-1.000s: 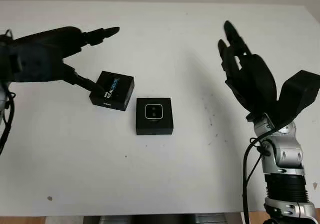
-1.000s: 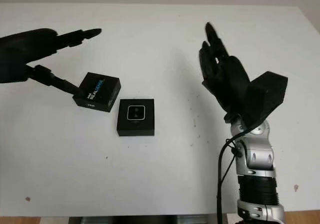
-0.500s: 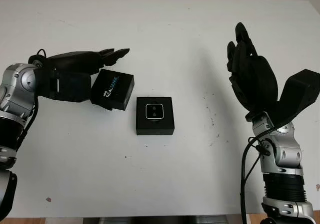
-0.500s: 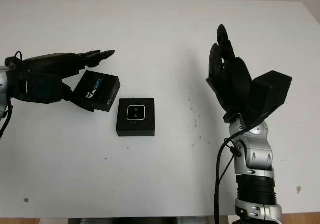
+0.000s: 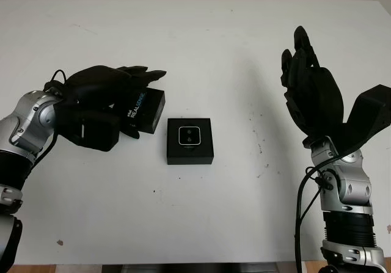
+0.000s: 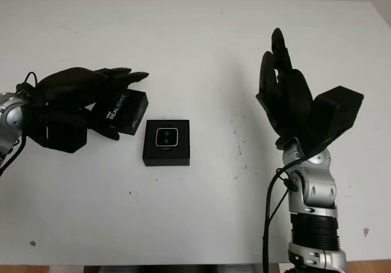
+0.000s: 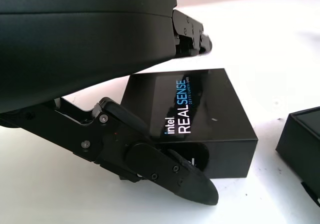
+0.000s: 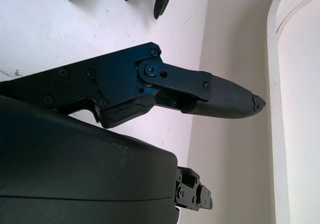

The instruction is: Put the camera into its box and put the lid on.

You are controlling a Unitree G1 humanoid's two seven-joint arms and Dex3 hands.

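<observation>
A matte white desk (image 5: 201, 224), lightly speckled with small dark marks, carries two black square pieces near its middle. The lid (image 5: 145, 109), a shallow smooth-sided black cover printed "intel REALSENSE" in white and blue, lies left of centre, turned slightly askew. Just beside it toward the right edge, apart by a narrow gap, sits the box (image 5: 190, 141), a low black square tray with sharp corners; the camera (image 5: 189, 136) is seen seated in its middle as a small rounded-square face with a pale border. The left hand (image 5: 104, 99), glossy black with jointed segmented fingers, is just starting to close around the lid: the upper fingers (image 7: 192, 33) are laid over its far edge and the thumb (image 7: 165, 171) is beside its near side wall, as the left wrist view records. Against half a second ago, the left hand has been brought further over the lid, from lying alongside it to reaching around it, and the forearm has swung inward; the lid, box and camera are noted in unchanged places. The right hand (image 5: 311, 93) is held raised above the desk's right side, well apart from the box, palm turned toward the left edge, holding nothing; it has shifted only slightly.
</observation>
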